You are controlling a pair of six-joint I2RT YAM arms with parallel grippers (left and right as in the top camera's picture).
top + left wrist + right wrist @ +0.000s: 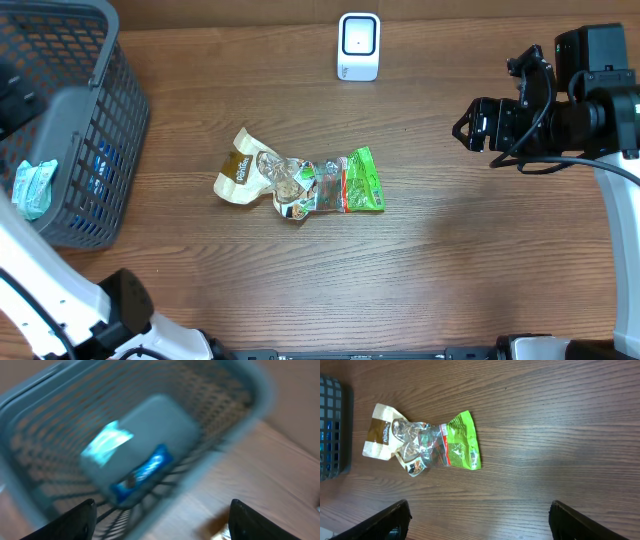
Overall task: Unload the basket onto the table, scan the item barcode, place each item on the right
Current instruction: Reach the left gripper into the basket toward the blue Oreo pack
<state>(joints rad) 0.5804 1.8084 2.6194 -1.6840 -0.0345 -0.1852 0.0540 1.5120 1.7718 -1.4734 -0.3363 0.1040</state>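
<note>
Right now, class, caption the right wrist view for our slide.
Open right gripper above crumpled tan, clear and green snack packets on a brown wooden table, grey plastic basket at left.

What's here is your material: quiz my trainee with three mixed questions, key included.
1. True or false: the scanner stands inside the basket.
2. Where do the crumpled packets lie? A in the basket; B on the table; C on top of the scanner.
3. Fill in: seen from overhead, the basket is at the picture's ___ edge.
Key: 1 false; 2 B; 3 left.
</note>
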